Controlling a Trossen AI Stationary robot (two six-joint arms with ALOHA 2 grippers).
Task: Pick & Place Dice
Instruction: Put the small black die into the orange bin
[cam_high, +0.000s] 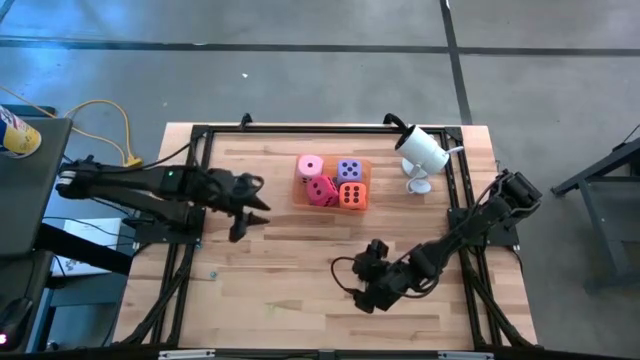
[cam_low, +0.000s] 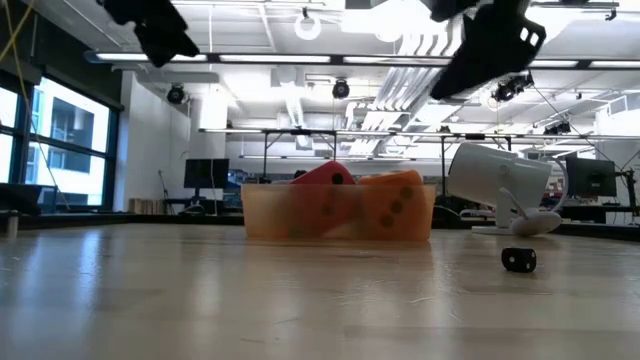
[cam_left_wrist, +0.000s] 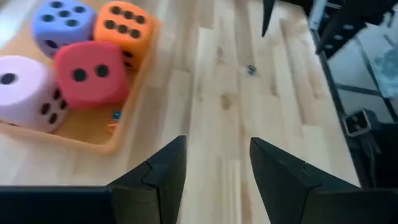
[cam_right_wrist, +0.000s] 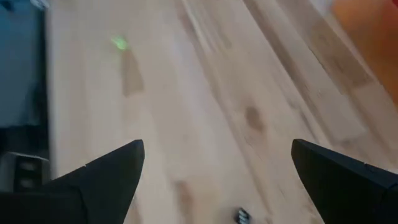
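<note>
A wooden table (cam_high: 300, 270) on grey concrete floor (cam_high: 300, 70) carries a tray (cam_high: 300, 196) holding four dice (cam_high: 322, 190); beside it, the left gripper (cam_high: 262, 205) and right gripper (cam_high: 358, 285) stand open, empty.

Translucent orange tray (cam_high: 303, 196) holds four dice with dark pips: pink die (cam_high: 310, 166), lavender-purple die (cam_high: 349, 170), red die (cam_high: 320, 191), orange die (cam_high: 352, 196). Table (cam_high: 280, 270) is light wood grain with black frame. White mug (cam_high: 423, 150) near the far right corner.
</note>
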